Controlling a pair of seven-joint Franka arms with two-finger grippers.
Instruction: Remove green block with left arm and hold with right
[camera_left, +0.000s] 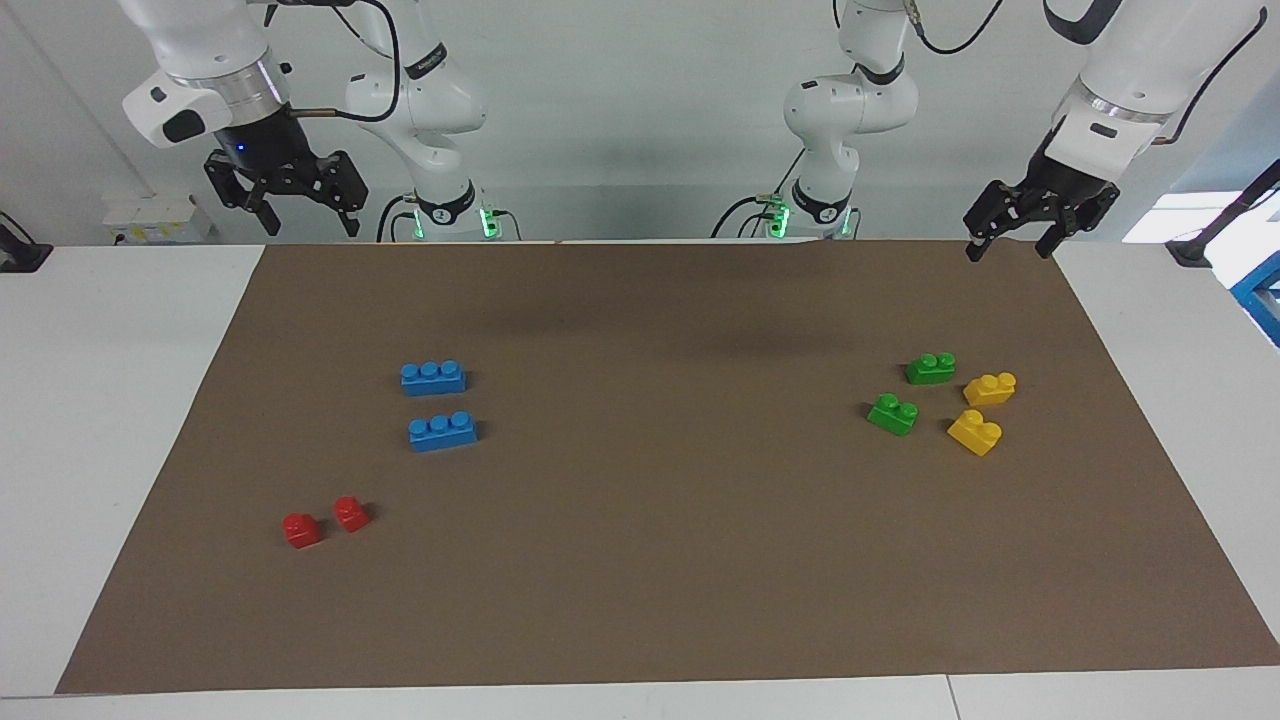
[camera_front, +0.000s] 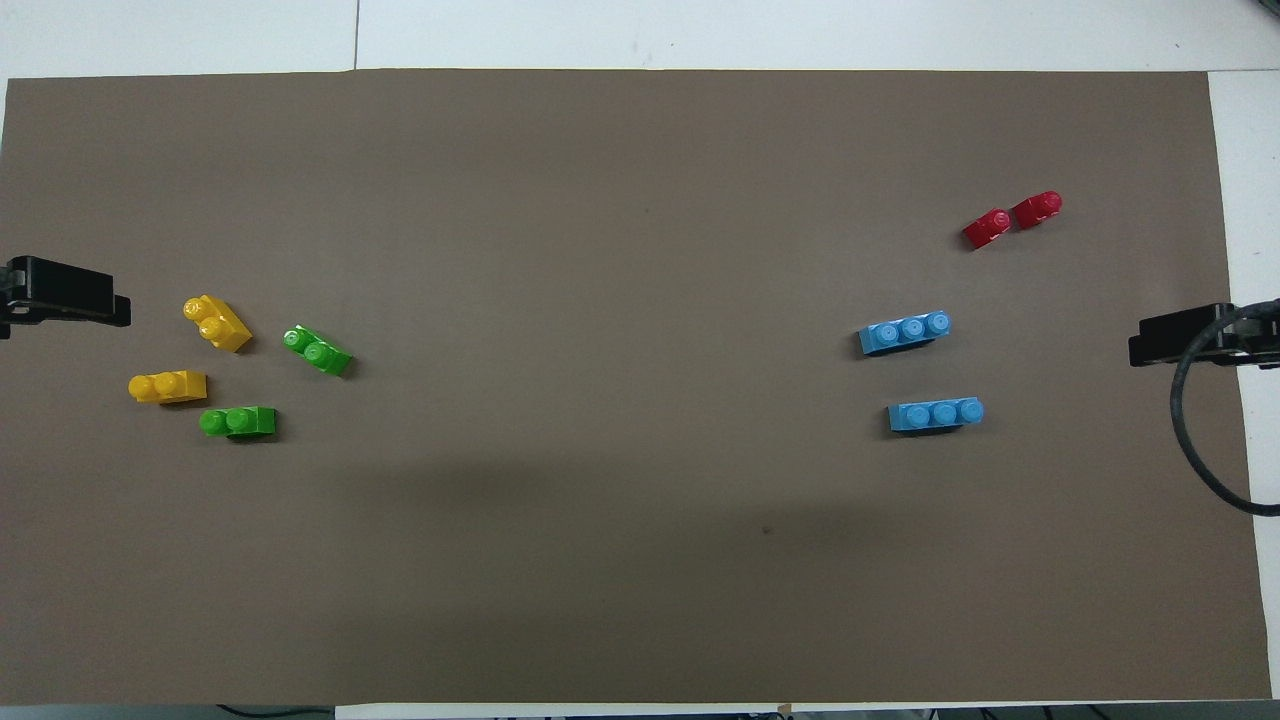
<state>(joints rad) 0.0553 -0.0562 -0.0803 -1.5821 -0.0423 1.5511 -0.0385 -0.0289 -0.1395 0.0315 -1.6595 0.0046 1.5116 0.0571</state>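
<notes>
Two green blocks lie on the brown mat toward the left arm's end. One green block (camera_left: 930, 368) (camera_front: 238, 421) is nearer to the robots. The other green block (camera_left: 893, 413) (camera_front: 317, 350) lies a little farther out and toward the table's middle. My left gripper (camera_left: 1010, 248) (camera_front: 65, 292) is open and empty, raised over the mat's short edge near its base, apart from the blocks. My right gripper (camera_left: 308, 222) (camera_front: 1190, 335) is open and empty, raised over the mat's edge at the right arm's end.
Two yellow bricks (camera_left: 990, 388) (camera_left: 975, 432) lie close beside the green blocks, toward the left arm's end. Two blue three-stud bricks (camera_left: 433, 377) (camera_left: 442, 431) and two small red bricks (camera_left: 302, 529) (camera_left: 351, 513) lie toward the right arm's end. The brown mat (camera_left: 660, 560) covers the white table.
</notes>
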